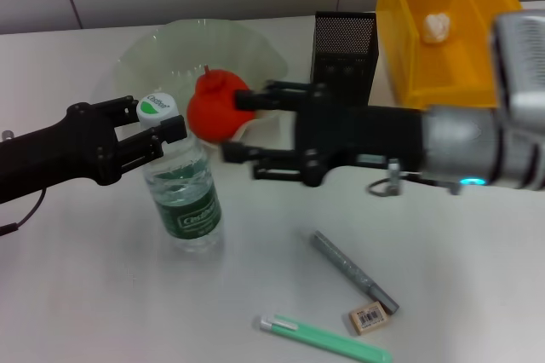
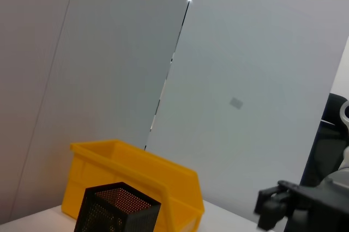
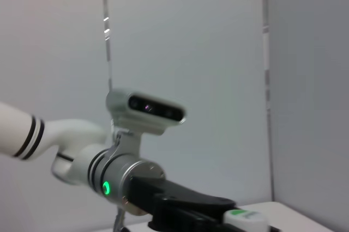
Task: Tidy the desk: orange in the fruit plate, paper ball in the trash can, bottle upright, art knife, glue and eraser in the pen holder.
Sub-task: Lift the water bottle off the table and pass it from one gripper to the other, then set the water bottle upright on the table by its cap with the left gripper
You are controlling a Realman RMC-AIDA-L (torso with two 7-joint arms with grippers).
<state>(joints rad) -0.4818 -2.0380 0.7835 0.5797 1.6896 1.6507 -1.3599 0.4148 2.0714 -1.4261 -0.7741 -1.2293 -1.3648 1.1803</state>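
Left gripper [image 1: 153, 129] jaws clamp the bottle [image 1: 182, 193] cap; right gripper [image 1: 234, 129] jaws spread beside the orange [image 1: 215, 107].

White desk [image 1: 102, 295]; pale grey panelled wall [image 2: 245, 68] behind, thin vertical seams.

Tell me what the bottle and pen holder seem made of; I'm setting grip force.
Bottle: likely clear, glossy thin plastic, since water shows through the wall; white cap, green label. The left claw grips the cap. Pen holder: apparently black metal mesh, matte, with fine perforations visible.
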